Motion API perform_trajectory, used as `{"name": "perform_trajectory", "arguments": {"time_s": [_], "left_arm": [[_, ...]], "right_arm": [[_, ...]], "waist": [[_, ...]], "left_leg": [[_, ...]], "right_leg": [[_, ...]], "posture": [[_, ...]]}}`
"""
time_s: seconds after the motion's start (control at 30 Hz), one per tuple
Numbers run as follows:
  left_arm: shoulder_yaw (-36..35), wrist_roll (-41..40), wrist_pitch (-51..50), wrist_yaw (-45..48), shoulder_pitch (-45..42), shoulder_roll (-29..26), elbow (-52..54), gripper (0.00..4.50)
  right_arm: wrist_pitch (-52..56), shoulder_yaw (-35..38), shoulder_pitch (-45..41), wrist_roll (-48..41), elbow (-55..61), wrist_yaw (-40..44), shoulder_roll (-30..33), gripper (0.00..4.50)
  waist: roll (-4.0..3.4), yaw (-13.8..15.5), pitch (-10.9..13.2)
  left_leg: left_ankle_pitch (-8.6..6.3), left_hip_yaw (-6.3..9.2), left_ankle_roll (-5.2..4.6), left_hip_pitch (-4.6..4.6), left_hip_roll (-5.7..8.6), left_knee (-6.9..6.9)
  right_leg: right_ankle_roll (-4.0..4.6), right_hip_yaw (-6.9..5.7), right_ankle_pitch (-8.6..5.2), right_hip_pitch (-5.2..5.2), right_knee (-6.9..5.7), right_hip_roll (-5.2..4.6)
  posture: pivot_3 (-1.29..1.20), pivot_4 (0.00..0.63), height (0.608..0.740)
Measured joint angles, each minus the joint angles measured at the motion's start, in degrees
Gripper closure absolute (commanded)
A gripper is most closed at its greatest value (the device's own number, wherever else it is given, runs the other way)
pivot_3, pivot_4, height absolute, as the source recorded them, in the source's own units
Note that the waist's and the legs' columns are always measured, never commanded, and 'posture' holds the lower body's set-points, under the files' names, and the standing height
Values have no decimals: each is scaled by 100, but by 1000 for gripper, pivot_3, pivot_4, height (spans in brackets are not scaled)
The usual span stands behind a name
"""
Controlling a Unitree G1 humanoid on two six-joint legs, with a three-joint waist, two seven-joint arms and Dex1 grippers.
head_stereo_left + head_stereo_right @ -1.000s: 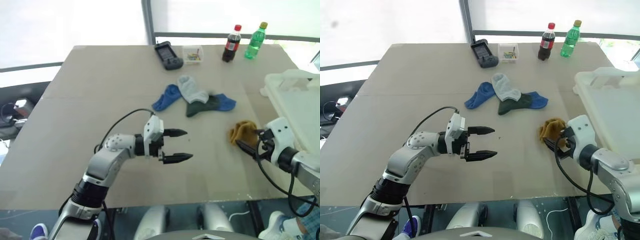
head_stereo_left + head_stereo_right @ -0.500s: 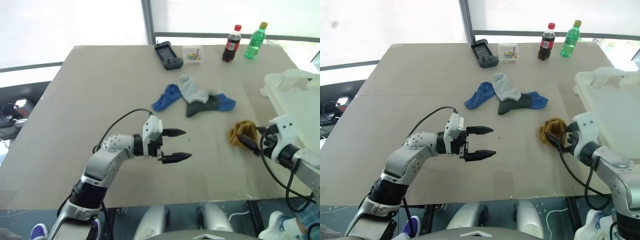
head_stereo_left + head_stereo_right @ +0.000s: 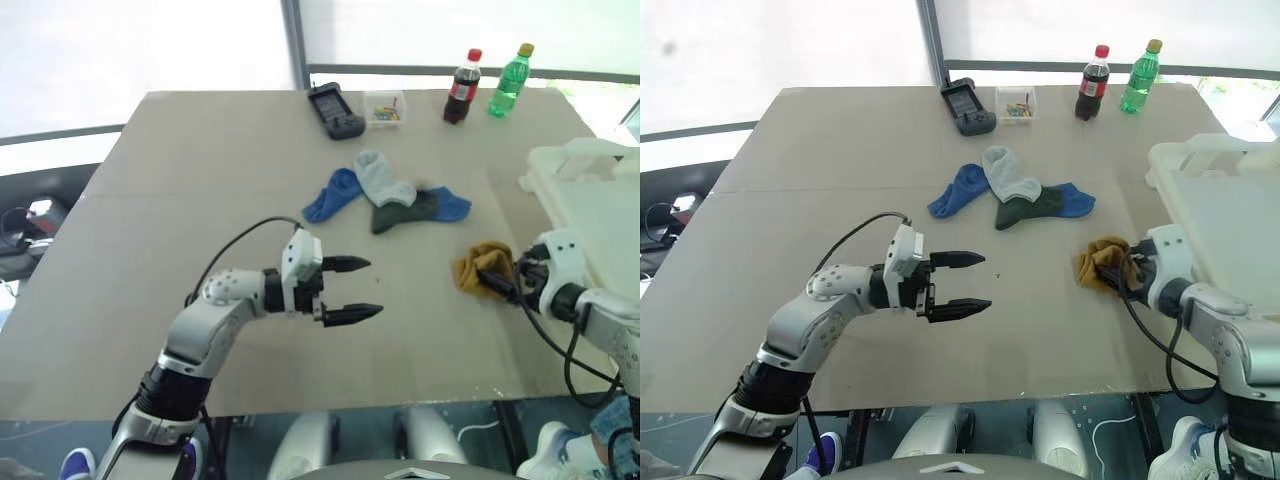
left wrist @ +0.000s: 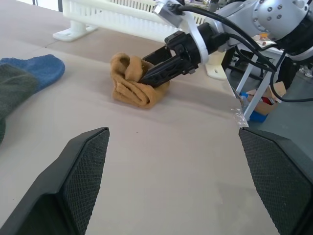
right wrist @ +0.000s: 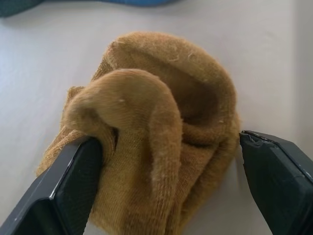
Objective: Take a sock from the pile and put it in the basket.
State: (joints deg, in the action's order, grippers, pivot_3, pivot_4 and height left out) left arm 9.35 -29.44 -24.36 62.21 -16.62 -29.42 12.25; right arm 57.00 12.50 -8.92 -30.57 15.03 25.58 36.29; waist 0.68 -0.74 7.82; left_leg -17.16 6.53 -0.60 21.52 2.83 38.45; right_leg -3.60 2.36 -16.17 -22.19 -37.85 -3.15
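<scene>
A crumpled mustard sock (image 3: pixel 478 266) lies on the table, apart from the pile (image 3: pixel 385 195) of blue, grey and dark green socks farther back. My right gripper (image 3: pixel 499 281) is low over the table, open, with its two fingers (image 5: pixel 63 191) on either side of the mustard sock (image 5: pixel 156 122); one finger touches the fabric. The left wrist view looks across at that right gripper (image 4: pixel 146 77) and the sock (image 4: pixel 129 83). My left gripper (image 3: pixel 373 288) hovers open and empty over the table's middle, pointing right. The white basket (image 3: pixel 575 170) stands at the right edge.
At the table's far edge stand a cola bottle (image 3: pixel 461 88), a green bottle (image 3: pixel 508 82), a small clear box (image 3: pixel 385 108) and a dark handset (image 3: pixel 336 111). The basket's wall is just beyond my right arm. The table's front edge runs much nearer me than both grippers.
My right gripper has moved forward and down, so its fingers now flank the mustard sock. The left gripper has stayed where it was.
</scene>
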Motion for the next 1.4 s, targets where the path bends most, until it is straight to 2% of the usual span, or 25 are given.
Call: {"name": "perform_trajectory", "arguments": {"time_s": [0.03,0.07,0.1,0.23,0.33,0.4,0.43,0.6,0.73,0.83,0.87,0.97,1.1,1.23,1.4], "left_arm": [[-3,1,0,-2,5,-1,0,0],[-7,1,1,-8,14,-1,4,0],[-17,2,2,-19,40,-2,20,0],[-59,3,2,-123,138,-6,60,0],[-112,2,4,-171,200,-10,80,0],[-151,2,4,-219,249,-17,87,0],[-174,1,5,-227,266,-17,93,0],[-216,1,112,-259,322,44,108,0],[-217,5,250,-311,317,169,96,0],[-214,13,289,-346,280,253,64,0],[-208,18,314,-357,239,283,59,0],[-210,27,347,-374,201,301,47,0],[-207,68,347,-401,135,364,-54,0],[-206,80,347,-455,97,412,-64,0],[-240,5,397,-487,-28,553,-66,0]], "right_arm": [[-20,-58,-38,22,-51,66,52,22],[-52,-120,-49,65,-74,107,76,550],[-105,-200,-50,105,-91,165,86,741],[-318,-477,4,212,-70,399,129,2544],[-350,-469,14,194,-22,411,37,3431],[-214,-236,12,6,14,355,-207,4275],[-99,-95,3,-118,21,298,-312,4468],[687,837,-395,-1154,153,-183,-942,4477],[1077,2007,-1302,-2025,259,-1080,-1167,4477],[1081,2606,-1897,-2270,107,-1913,-1299,4477],[990,2892,-2167,-2276,-61,-2378,-1306,4477],[717,3202,-2403,-2088,-382,-3055,-1302,4477],[171,3305,-2490,-1484,-989,-3662,-1137,4477],[-240,3318,-2527,-975,-1647,-3996,-1017,4477],[-437,3217,-2528,-691,-2171,-4002,-844,4477]], "waist": [[0,-3,0],[4,-5,-2],[7,-9,-4],[14,-7,-9],[15,-4,-9],[12,-8,-7],[11,-9,-6],[-32,-4,22],[-38,21,25],[-38,21,25],[-38,20,25],[-37,11,24],[-37,-14,24],[-38,-30,24],[-38,-33,24]], "left_leg": [[0,0,0,-1,0,0],[0,-1,0,-1,0,0],[0,-1,0,-2,0,0],[-3,0,-5,-11,-3,0],[-12,0,-20,-47,-4,-5],[-14,-2,-23,-63,-7,-12],[-14,-2,-23,-64,-8,-12],[-14,-3,-22,-57,-5,-13],[-6,8,-9,-46,-1,-19],[-2,6,-3,-24,5,-20],[-1,4,-2,-16,8,-19],[0,-5,-1,31,10,-15],[2,-27,-3,38,7,-15],[5,-49,-10,32,5,-15],[9,-57,-16,31,3,-14]], "right_leg": [[0,1,0,1,0,0],[0,1,0,1,0,0],[0,1,0,1,0,0],[0,1,0,9,0,-3],[0,1,0,44,2,-8],[1,6,-1,55,4,-7],[1,6,-1,54,3,-7],[1,9,0,48,3,-11],[1,3,-1,46,18,-18],[1,1,-1,26,20,-21],[1,0,-1,17,19,-25],[1,3,0,-37,4,-27],[1,17,0,-53,-2,-21],[0,34,0,-53,-6,-2],[-1,40,1,-53,-11,0]], "posture": [[0,150,740],[0,150,740],[0,150,740],[0,150,740],[0,150,740],[0,150,740],[0,150,740],[0,150,740],[0,150,740],[0,150,740],[0,150,740],[0,150,740],[0,150,740],[0,150,740],[0,150,740]]}}
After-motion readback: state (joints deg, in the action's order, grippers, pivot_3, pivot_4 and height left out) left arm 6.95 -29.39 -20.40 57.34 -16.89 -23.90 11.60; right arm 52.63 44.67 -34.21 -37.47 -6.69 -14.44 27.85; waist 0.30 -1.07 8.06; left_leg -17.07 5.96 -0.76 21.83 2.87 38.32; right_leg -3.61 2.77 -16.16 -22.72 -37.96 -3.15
